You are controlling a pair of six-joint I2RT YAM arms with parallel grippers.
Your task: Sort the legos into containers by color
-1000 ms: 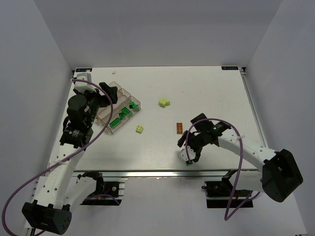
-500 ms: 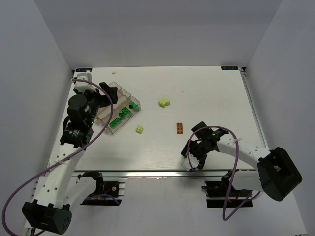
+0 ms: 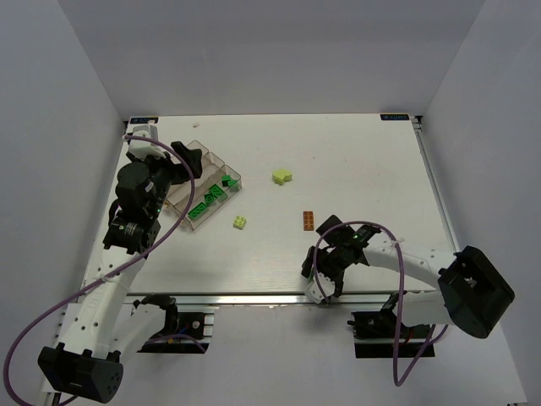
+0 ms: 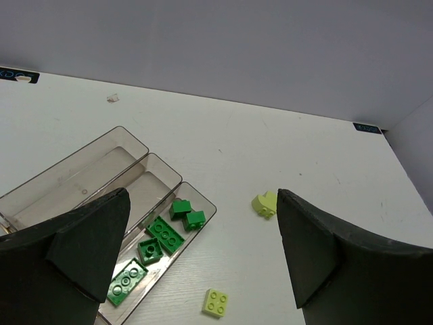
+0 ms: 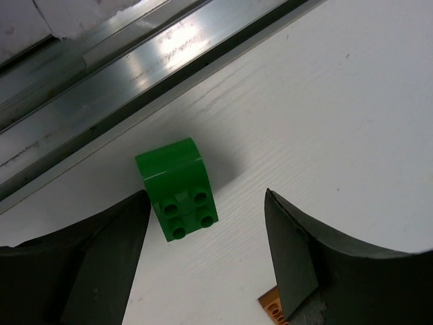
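Observation:
A dark green lego (image 5: 179,189) lies on the table by the metal front rail, between the fingers of my open right gripper (image 5: 206,203), untouched. In the top view that gripper (image 3: 323,285) covers it at the near edge. An orange lego (image 3: 308,220) lies just behind, its corner (image 5: 274,308) showing in the right wrist view. The clear container tray (image 3: 221,163) holds several green legos (image 4: 166,235) in its right compartment. My left gripper (image 4: 203,196) hangs open and empty above the tray (image 4: 81,176). A square lime lego (image 4: 215,302) and a curved lime lego (image 4: 265,203) lie on the table.
The aluminium rail (image 5: 135,68) runs along the table's near edge right beside the green lego. White walls close in the table on three sides. A small white scrap (image 4: 113,98) lies at the far left.
My right gripper has moved nearer the front edge and now straddles the green lego, hiding it from above. The left arm has not moved.

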